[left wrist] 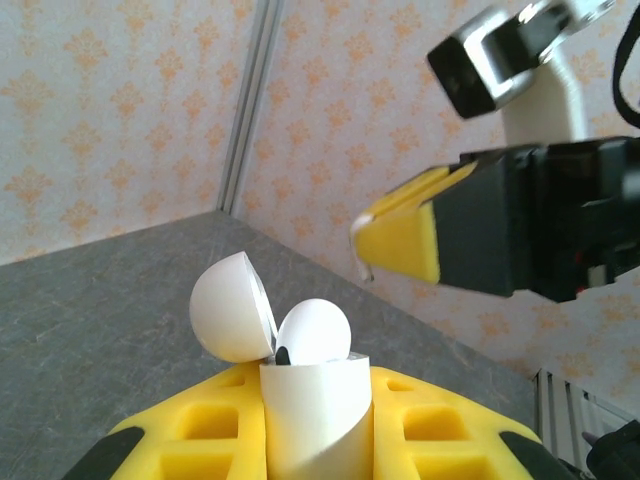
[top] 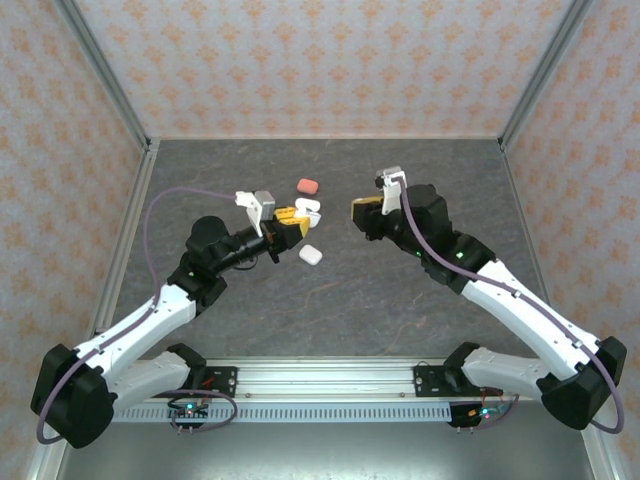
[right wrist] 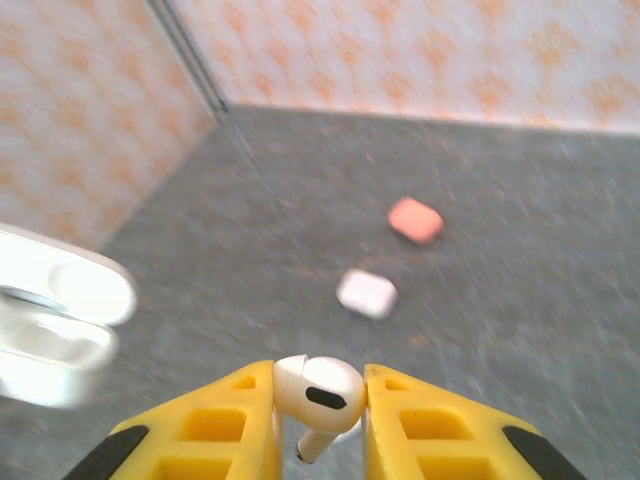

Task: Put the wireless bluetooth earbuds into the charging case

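My left gripper [top: 291, 221] is shut on an upright white charging case [left wrist: 315, 420] with its lid [left wrist: 230, 308] swung open. One white earbud [left wrist: 314, 330] sits in the case's top. My right gripper [right wrist: 318, 388] is shut on another white earbud [right wrist: 320, 392], its stem pointing down between the yellow fingers [right wrist: 215, 420]. In the top view the right gripper [top: 358, 212] hovers a short way right of the held case [top: 309, 211]. From the left wrist view, the right gripper's yellow fingertip [left wrist: 405, 240] hangs above and right of the case. The open case [right wrist: 50, 330] appears at the left edge of the right wrist view.
A closed coral-pink case [top: 307, 186] lies on the grey table behind the grippers. A closed white case [top: 310, 254] lies in front of them. Both also show in the right wrist view, pink case [right wrist: 415, 220] and white case [right wrist: 366, 292]. Patterned walls enclose the table.
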Robot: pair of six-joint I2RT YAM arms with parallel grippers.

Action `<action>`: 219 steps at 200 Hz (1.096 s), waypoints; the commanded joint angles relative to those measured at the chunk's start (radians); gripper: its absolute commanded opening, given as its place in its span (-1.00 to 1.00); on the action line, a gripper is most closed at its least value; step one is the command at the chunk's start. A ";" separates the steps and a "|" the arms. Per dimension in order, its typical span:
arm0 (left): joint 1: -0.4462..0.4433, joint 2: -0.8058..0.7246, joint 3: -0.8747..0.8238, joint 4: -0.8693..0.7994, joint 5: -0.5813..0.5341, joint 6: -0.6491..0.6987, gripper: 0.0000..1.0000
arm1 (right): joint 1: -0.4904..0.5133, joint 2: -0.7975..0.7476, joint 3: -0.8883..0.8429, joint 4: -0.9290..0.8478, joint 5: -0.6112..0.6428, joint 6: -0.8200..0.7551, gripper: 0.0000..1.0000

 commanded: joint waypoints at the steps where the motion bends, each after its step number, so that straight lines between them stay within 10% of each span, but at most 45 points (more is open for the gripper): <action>1: -0.007 0.007 0.021 0.094 -0.016 -0.035 -1.00 | 0.023 0.005 0.028 0.229 -0.089 -0.012 -0.55; 219: -0.007 0.017 0.027 0.108 -0.020 -0.044 -1.00 | 0.102 0.133 0.006 0.198 -0.103 -0.023 -0.54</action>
